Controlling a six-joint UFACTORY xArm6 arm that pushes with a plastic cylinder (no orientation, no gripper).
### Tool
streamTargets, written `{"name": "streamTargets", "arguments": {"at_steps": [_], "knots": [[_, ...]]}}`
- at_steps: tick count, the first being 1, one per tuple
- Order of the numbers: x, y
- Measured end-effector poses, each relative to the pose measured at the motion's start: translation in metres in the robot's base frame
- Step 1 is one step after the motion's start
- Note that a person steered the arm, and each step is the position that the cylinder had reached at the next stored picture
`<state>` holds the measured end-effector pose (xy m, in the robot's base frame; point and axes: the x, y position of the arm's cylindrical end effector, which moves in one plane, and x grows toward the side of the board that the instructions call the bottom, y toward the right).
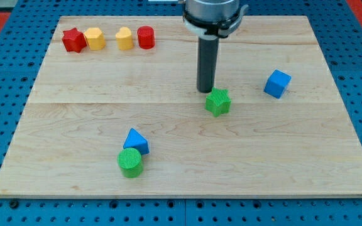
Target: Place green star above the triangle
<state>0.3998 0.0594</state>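
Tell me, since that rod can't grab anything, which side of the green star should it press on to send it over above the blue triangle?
No gripping here; my tip only pushes. The green star lies to the view's right of the blue triangle and a little higher. So I would probably press its right-hand side, square on a flat-looking flank rather than a point, driving it leftward. My tip now sits at its upper-left edge, so it must circle round first.

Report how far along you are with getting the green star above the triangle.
Done: nothing yet; the green star sits well toward the view's right of the blue triangle, not above it. In hand: my tip is right at the star's upper-left edge, on its top side. Left: push the star toward the view's left until it sits over the triangle, which has the green cylinder against its lower side.
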Motion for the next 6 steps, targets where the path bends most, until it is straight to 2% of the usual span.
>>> {"name": "streamTargets", "arguments": {"at_steps": [1,2,3,4,5,6], "knots": [[0.013,0.061],[0.054,-0.028],[0.061,-0.104],[0.048,-0.108],[0.034,-0.136],[0.062,-0.145]]}}
